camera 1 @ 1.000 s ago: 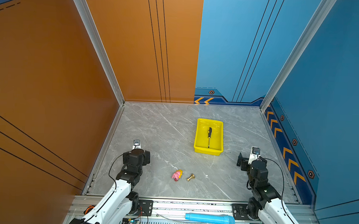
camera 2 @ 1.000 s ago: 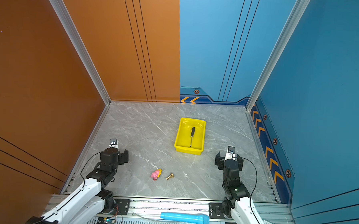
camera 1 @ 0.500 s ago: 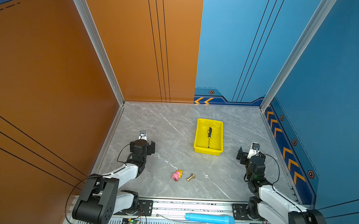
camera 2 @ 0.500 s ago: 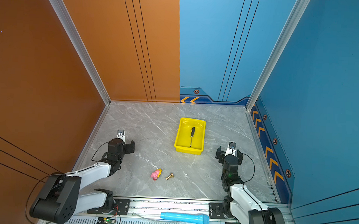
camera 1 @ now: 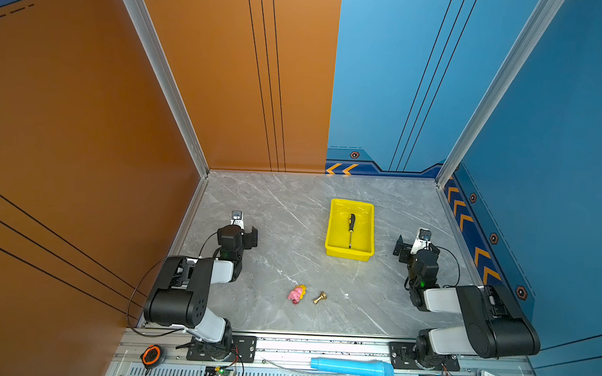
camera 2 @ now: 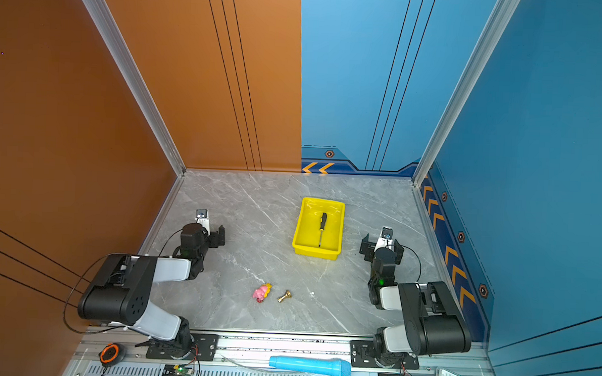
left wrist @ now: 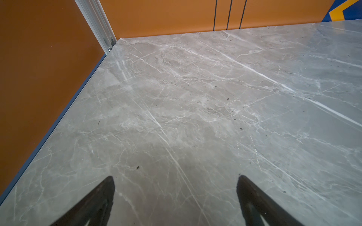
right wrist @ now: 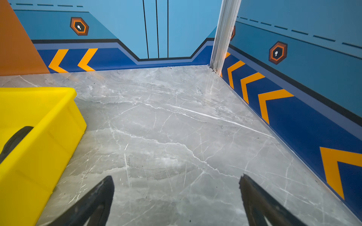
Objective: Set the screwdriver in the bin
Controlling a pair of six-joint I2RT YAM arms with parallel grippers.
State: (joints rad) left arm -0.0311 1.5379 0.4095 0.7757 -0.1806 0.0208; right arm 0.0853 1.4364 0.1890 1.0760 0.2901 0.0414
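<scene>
The screwdriver (camera 1: 351, 229) is seen lying flat inside the yellow bin (camera 1: 332, 228) on the marble bench (camera 1: 283, 230) in both top views. The left claw (left wrist: 176, 197) and right claw (right wrist: 177, 197) are held spread apart, empty, over bare bench.

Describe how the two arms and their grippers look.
Both arms are black at the joints with white link shells. A thin black cable loops beside the left arm and the right arm. The right wrist shows a green light. The gripper fingers are dark and tapered.
</scene>
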